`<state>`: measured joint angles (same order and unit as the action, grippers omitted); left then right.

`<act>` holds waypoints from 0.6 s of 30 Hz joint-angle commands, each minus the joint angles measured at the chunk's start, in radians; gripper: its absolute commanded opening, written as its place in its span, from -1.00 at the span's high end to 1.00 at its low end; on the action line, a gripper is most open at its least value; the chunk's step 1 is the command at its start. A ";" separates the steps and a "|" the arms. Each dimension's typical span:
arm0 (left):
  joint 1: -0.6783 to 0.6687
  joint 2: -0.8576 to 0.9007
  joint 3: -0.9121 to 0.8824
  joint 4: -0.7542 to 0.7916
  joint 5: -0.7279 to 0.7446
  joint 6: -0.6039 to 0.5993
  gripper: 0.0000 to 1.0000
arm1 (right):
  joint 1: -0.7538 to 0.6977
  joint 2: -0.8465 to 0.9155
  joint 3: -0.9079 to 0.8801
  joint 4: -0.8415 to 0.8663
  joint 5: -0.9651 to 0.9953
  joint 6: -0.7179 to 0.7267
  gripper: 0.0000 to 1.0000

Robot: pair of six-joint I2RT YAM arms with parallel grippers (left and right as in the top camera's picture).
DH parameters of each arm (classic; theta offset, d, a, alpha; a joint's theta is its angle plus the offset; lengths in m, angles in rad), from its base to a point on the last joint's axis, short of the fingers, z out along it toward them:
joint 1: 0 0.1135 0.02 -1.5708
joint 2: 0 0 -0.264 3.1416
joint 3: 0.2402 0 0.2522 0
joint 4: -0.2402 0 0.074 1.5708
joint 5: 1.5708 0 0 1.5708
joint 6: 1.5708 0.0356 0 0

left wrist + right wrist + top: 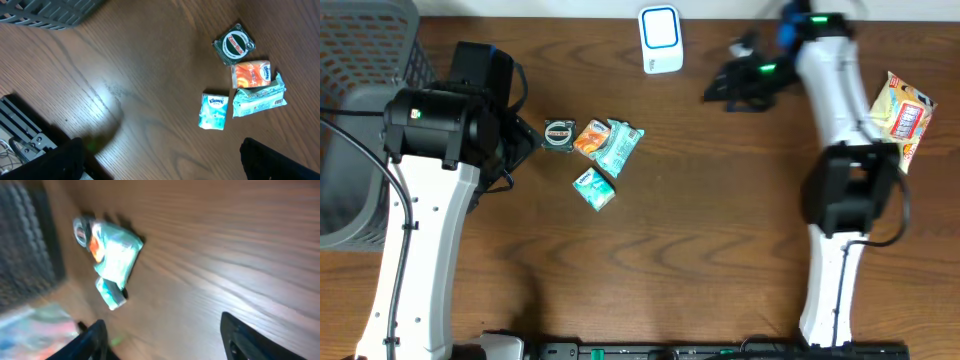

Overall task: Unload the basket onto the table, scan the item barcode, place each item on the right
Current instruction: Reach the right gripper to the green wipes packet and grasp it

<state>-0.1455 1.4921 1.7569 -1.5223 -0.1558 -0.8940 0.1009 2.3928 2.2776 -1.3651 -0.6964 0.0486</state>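
- We are judging the task as barely begun: neither arm is carrying anything, and nothing is being held up to the barcode scanner (pixel 660 40), which is standing at the far edge of the table (pixel 700 230)
- The candidate items are lying in a loose cluster on the left half of the table: a square dark-green packet, an orange packet (pixel 252 74) just beside it, a teal packet (pixel 260 97) touching the orange one, and a Kleenex pack (pixel 214 111) a little apart from them
- The left gripper (pixel 160 150) is hanging released, fingers spread wide with only bare wood between them; it is hovering near the dark-green packet without touching it
- The right gripper (pixel 162 325) is also showing parted fingers and nothing between them, near the scanner and well apart from the cluster
- We are reckoning that everything is left to do: choosing an item, grasping it, turning its barcode to the scanner
- The overhead view is giving us the scanner, a snack bag (pixel 902 115) at the right edge, and the basket (pixel 350 40) at the left
- The left wrist view is letting us read the labels, though no barcode is showing there
- The right wrist view is blurred, showing the cluster only from a low angle
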 commanded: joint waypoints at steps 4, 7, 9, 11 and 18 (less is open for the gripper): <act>0.005 0.002 -0.002 -0.006 -0.006 -0.006 -0.95 | 0.251 -0.023 -0.001 0.112 0.308 0.193 -0.07; 0.005 0.002 -0.002 -0.006 -0.006 -0.006 -0.95 | 0.355 -0.023 -0.001 0.169 0.420 0.273 -0.10; 0.005 0.002 -0.002 -0.006 -0.006 -0.006 -0.96 | 0.409 -0.023 -0.002 0.187 0.533 0.341 -0.13; 0.005 0.002 -0.002 -0.006 -0.006 -0.006 -0.96 | 0.468 -0.018 -0.002 0.206 0.655 0.414 -0.18; 0.005 0.002 -0.002 -0.006 -0.006 -0.006 -0.95 | 0.606 -0.001 -0.003 0.299 0.827 0.472 -0.24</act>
<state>-0.1455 1.4921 1.7569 -1.5223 -0.1558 -0.8940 0.6788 2.3928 2.2765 -1.0748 -0.0196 0.4545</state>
